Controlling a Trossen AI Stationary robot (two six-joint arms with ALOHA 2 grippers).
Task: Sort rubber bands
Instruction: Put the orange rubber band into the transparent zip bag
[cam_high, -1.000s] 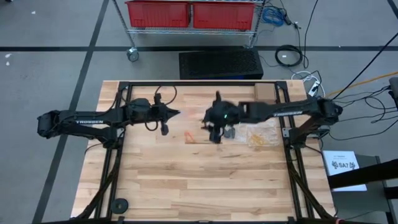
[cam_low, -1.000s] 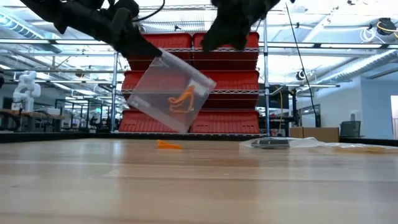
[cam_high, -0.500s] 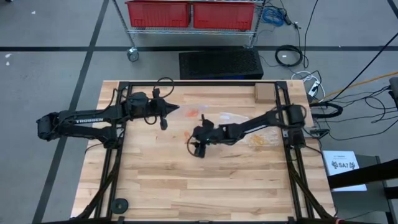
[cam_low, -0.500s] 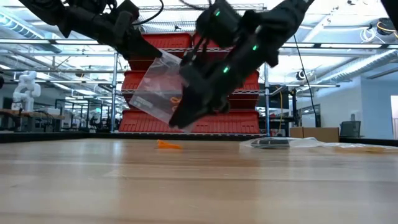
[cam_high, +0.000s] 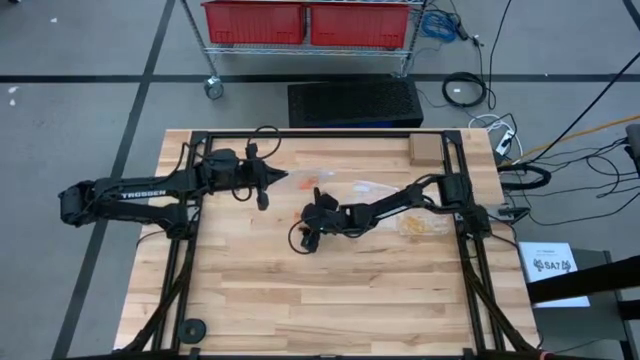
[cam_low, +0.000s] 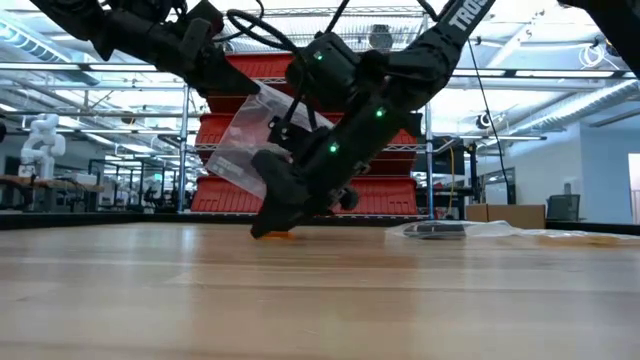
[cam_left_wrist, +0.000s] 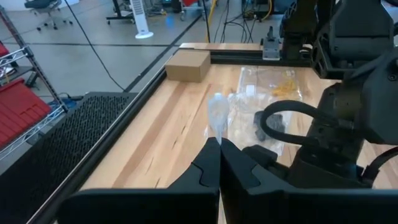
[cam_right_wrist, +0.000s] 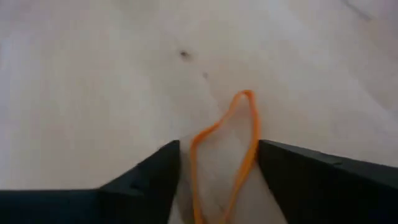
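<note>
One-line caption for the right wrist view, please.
Open right gripper lowered to the wooden table, straddling an orange rubber band.

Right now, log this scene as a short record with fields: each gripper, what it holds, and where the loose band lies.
left gripper: shut on the clear zip bag, held up above the table
right gripper: open, down at the wood, fingers either side of the orange rubber band
orange rubber band: lying flat on the table, not gripped
other bags: on the table's right side
</note>
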